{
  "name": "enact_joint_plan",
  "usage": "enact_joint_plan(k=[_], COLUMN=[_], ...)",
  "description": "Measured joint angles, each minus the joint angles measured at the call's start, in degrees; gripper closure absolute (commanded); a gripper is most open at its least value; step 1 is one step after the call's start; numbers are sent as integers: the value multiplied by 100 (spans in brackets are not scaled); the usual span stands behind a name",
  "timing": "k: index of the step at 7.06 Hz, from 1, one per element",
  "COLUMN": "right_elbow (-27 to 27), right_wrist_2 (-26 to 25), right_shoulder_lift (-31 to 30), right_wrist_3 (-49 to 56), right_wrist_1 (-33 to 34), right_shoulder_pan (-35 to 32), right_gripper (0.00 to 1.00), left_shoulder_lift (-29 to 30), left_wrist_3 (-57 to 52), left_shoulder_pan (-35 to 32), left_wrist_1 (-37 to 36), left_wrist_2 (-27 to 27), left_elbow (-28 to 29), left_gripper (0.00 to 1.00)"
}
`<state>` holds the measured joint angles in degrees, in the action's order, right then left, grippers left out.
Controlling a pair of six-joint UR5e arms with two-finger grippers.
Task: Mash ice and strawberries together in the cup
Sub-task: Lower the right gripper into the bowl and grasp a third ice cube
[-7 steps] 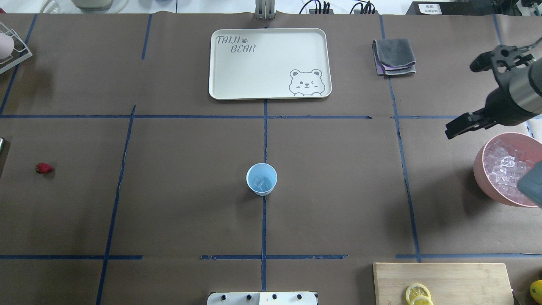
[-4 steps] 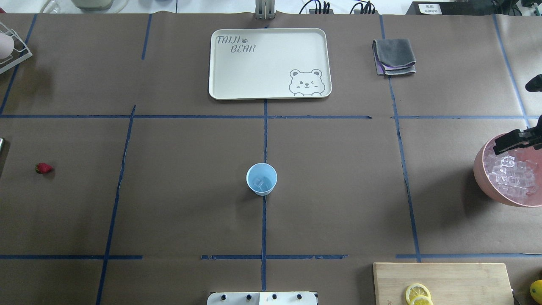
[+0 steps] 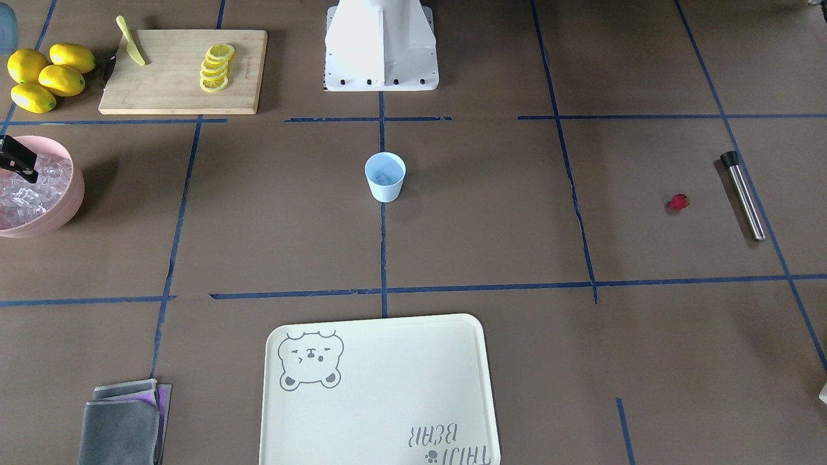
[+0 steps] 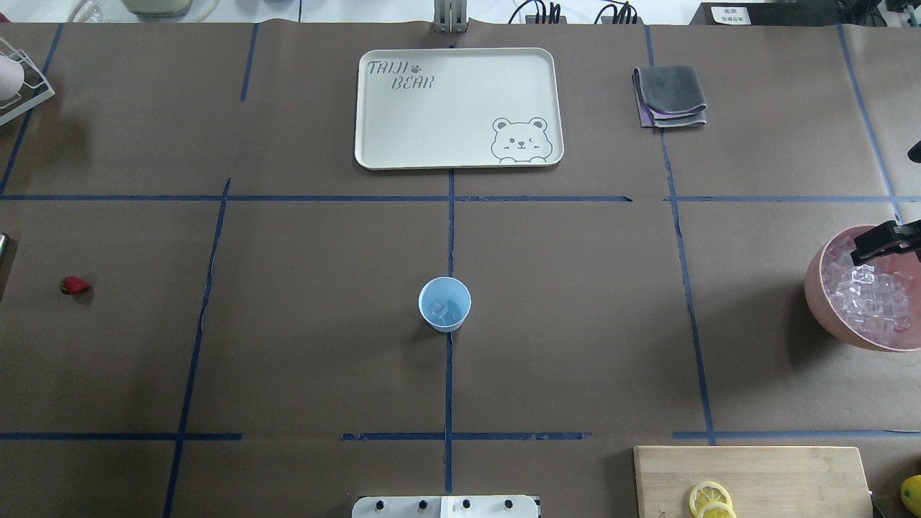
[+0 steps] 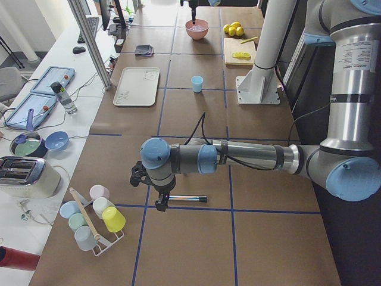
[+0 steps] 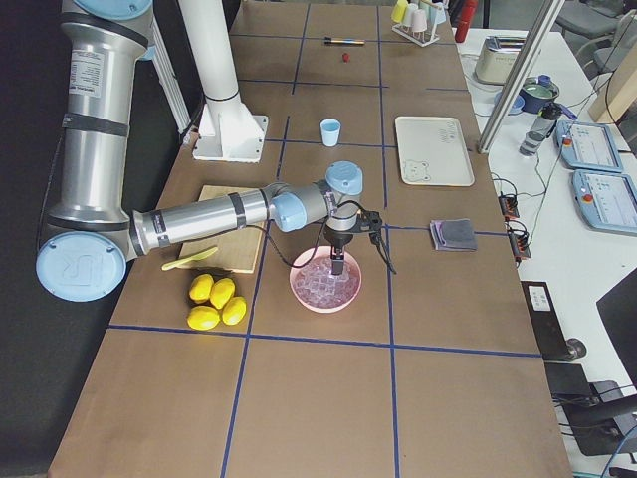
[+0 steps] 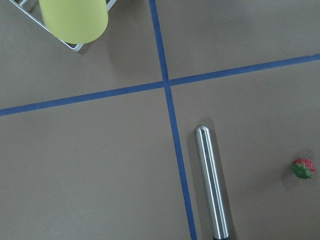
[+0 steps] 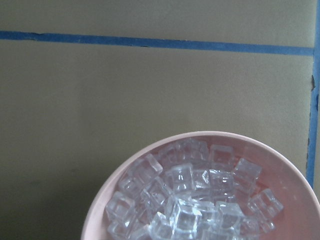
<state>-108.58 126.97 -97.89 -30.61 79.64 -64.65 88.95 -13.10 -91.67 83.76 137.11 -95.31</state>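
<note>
The left gripper [image 5: 161, 204] hangs high over the table, off to the side of a metal stick [image 5: 186, 198] (I cannot tell if its fingers are spread or pressed together). The strawberry [image 4: 75, 285] lies alone on the table [image 4: 288, 345], near that stick. The blue cup [image 4: 445, 303] stands in the middle with ice [image 4: 441, 311] inside. The right gripper [image 4: 885, 203] is spread wide, one finger over the pink bowl [image 4: 817, 288], which is full of ice cubes [image 4: 867, 298].

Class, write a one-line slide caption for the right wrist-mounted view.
Pink bowl heaped with clear ice cubes, seen from above on brown paper crossed by blue tape.
</note>
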Motion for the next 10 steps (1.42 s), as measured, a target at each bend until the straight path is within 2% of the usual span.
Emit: enact_joint_plan(k=[1, 2, 3, 4, 10], right_elbow=[229, 354, 432, 495, 630], right_wrist_2=[19, 52, 85, 105, 281], right_shoulder_lift=[-14, -36, -48, -50, -46], right_wrist_3=[-117, -193, -224, -229, -147], right_wrist_1=[-415, -631, -722, -757, -787], right_shoulder_pan=[-3, -2, 8, 19, 205], right_gripper=[2, 7, 15, 19, 26], left_shoulder_lift=[0, 0, 0, 0, 0], left_wrist_3=[0, 0, 0, 0, 0], left_shoulder_pan=[0, 0, 0, 0, 0], left_wrist_1=[0, 0, 0, 0, 0], left_wrist_2=[0, 0, 0, 0, 0], left_elbow=[-3, -3, 0, 3, 20], left_gripper=[0, 0, 0, 0, 0])
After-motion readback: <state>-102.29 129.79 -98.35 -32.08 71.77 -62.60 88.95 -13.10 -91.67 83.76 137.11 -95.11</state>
